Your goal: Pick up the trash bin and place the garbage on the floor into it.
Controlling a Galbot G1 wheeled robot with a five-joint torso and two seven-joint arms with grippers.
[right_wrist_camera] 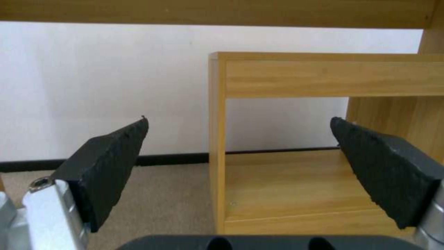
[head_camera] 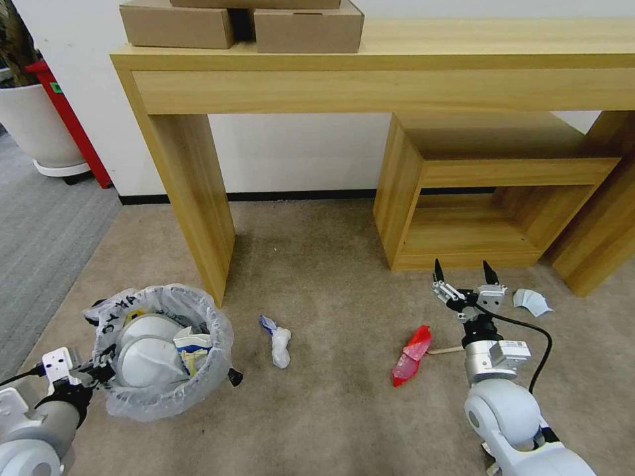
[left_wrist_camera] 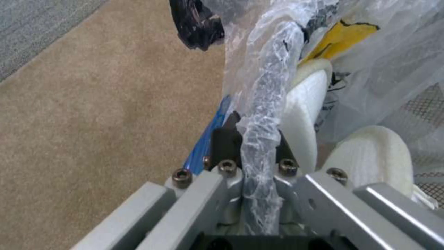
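Note:
The trash bin (head_camera: 165, 390), lined with a crinkly translucent bag, is at the lower left over the beige floor (head_camera: 331, 277). It holds two white slippers (head_camera: 149, 354) and a blue-white carton (head_camera: 192, 344). My left gripper (head_camera: 102, 371) is shut on its bagged rim (left_wrist_camera: 261, 104), with a slipper (left_wrist_camera: 370, 159) just inside. On the carpet lie a white-and-blue crumpled piece (head_camera: 278, 340), a red wrapper (head_camera: 411, 355), a wooden stick (head_camera: 444, 350) and a pale blue mask (head_camera: 531, 301). My right gripper (head_camera: 463, 271) is open and holds nothing, beyond the red wrapper; its fingertips (right_wrist_camera: 125, 139) face the low shelf.
A wooden desk leg (head_camera: 192, 198) stands just behind the bin. A low open shelf unit (head_camera: 503, 172) sits ahead of my right gripper. Cardboard boxes (head_camera: 307, 30) rest on the desktop. A white planter (head_camera: 33, 125), a red object (head_camera: 69, 119) and grey ribbed carpet (head_camera: 40, 231) are at far left.

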